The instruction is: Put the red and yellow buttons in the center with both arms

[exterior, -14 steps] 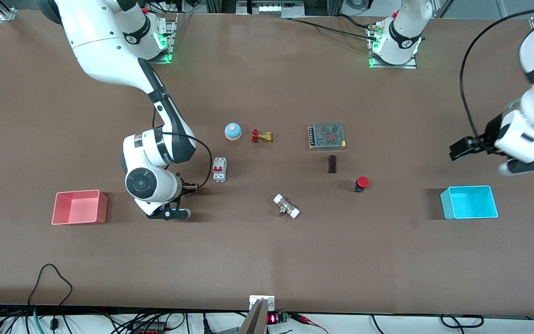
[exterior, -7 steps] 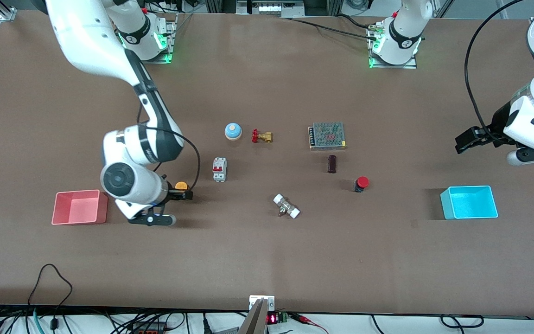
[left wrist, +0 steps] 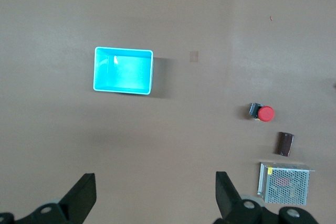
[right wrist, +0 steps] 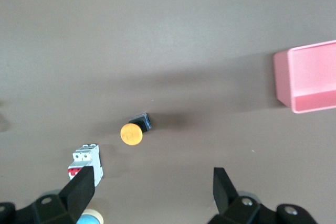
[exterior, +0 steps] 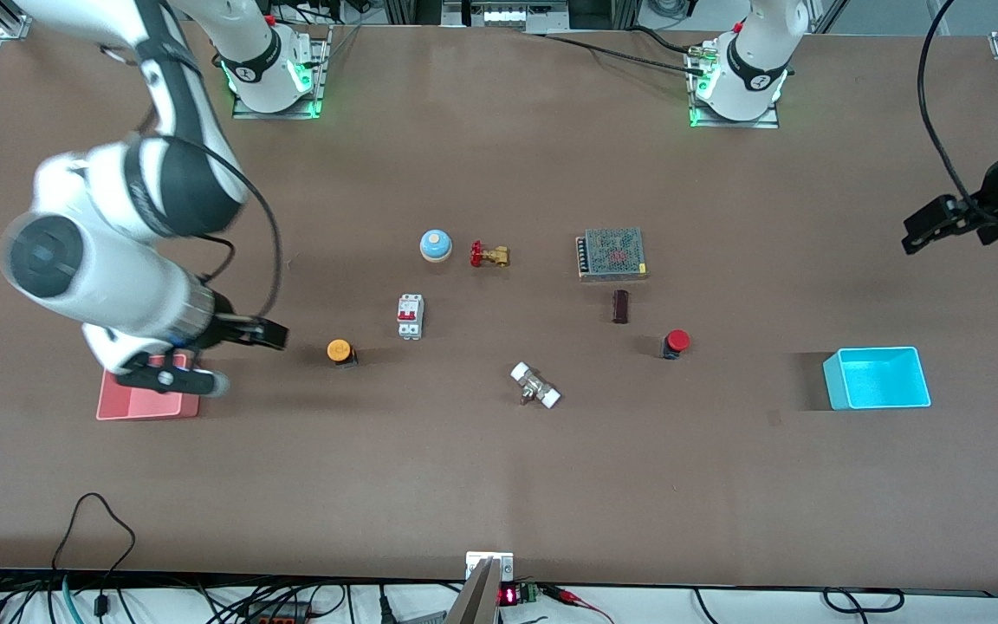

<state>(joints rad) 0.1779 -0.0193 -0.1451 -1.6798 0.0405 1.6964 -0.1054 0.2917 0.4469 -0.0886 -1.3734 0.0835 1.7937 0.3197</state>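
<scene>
The yellow button (exterior: 340, 350) stands alone on the brown tabletop near the right arm's end, beside the circuit breaker (exterior: 410, 315). The red button (exterior: 677, 341) stands toward the left arm's end, near a dark block (exterior: 620, 306). My right gripper (exterior: 267, 333) is open and empty, raised between the yellow button and the pink bin (exterior: 135, 406). Its wrist view shows the yellow button (right wrist: 131, 133) apart from the open fingers (right wrist: 81, 188). My left gripper (exterior: 922, 232) is open and empty, high at the table's end. Its wrist view shows the red button (left wrist: 265, 113).
A blue-and-cream bell (exterior: 435, 245), a brass valve (exterior: 489, 255) and a meshed power supply (exterior: 612, 253) lie mid-table. A white fitting (exterior: 535, 386) lies nearer the camera. A cyan bin (exterior: 877, 404) sits at the left arm's end, also in the left wrist view (left wrist: 123, 50).
My right gripper has let go of the yellow button and drawn back and up toward the pink bin. My left gripper has moved farther out toward its end of the table.
</scene>
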